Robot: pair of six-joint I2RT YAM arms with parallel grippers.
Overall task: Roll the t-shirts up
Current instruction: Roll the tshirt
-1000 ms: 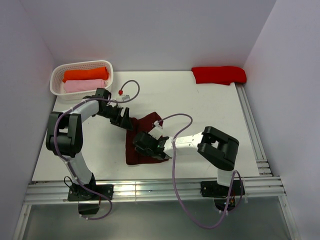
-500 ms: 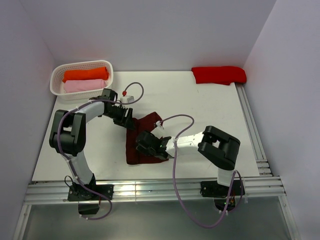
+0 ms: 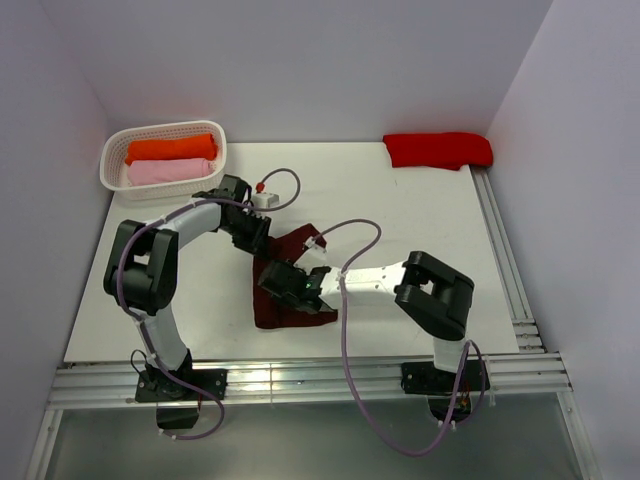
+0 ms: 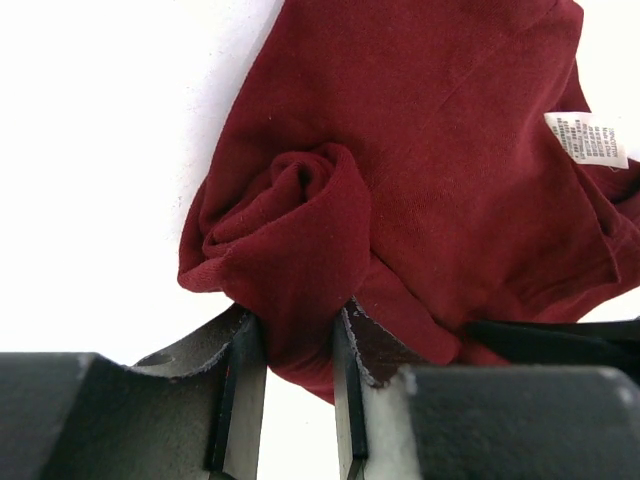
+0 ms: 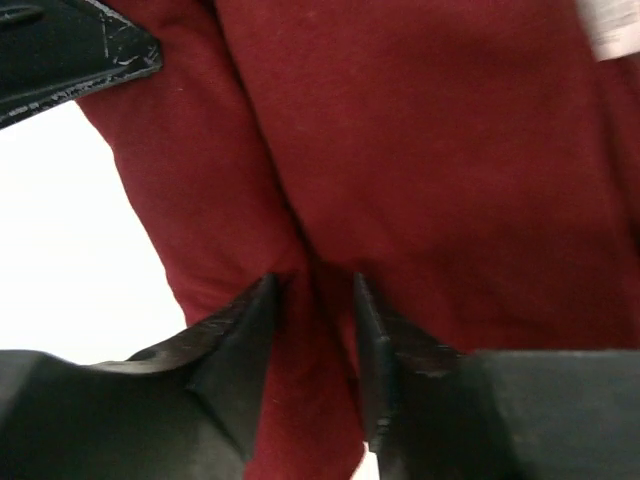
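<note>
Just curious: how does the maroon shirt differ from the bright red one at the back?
The maroon shirt is darker, lies mid-table and is pinched by the left fingers; the red shirt is brighter and sits untouched at the far right corner. Both are plain cloth.

Maroon t-shirt, white label; white basket with orange roll and pink roll.

right gripper partly open over a shirt fold | shirt maroon, fills most of view | white label at top-right corner | white table left | black part top-left, at shirt edge
</note>
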